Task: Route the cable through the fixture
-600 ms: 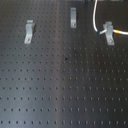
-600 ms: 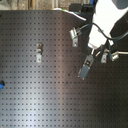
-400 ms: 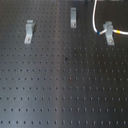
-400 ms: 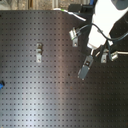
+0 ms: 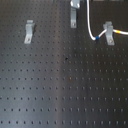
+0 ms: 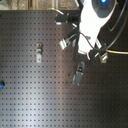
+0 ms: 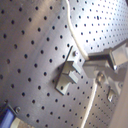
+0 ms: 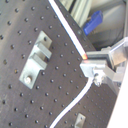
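Observation:
The white cable (image 5: 88, 20) comes down from the top edge in the first exterior view. Its blue band (image 5: 95, 37) lies just before the right fixture (image 5: 107, 33), and its yellow section (image 5: 118, 31) shows just past it. My gripper (image 8: 97, 70) is shut on the cable (image 8: 75, 102) in the second wrist view, beside a metal fixture (image 8: 36, 59). In the first wrist view the cable (image 7: 74, 35) runs past a fixture (image 7: 67, 76) to my fingers (image 7: 112, 57). The gripper is out of the first exterior view.
Two more fixtures stand on the black perforated board (image 5: 65, 95), at the first exterior view's left (image 5: 30, 31) and middle (image 5: 74, 15). The white arm (image 6: 94, 22) covers the second exterior view's upper right. A blue object (image 8: 93, 22) sits beyond the board edge.

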### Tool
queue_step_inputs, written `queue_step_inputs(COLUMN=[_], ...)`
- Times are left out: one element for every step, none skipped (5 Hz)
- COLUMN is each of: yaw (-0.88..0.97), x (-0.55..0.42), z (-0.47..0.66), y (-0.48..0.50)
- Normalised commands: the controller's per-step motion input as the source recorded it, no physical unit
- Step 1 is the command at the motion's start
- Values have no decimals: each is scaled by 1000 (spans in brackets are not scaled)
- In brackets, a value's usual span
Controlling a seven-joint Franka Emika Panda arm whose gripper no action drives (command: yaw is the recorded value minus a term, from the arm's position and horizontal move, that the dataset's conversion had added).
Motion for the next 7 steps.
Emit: queue_step_inputs(yaw=[-802,-853,-805,-753,-585,-148,97], x=[-168,-185,-245,-276,-367,-504,-529], z=[520,490,384,405,435,376,216], y=[169,60,19,-7,-56,92,196])
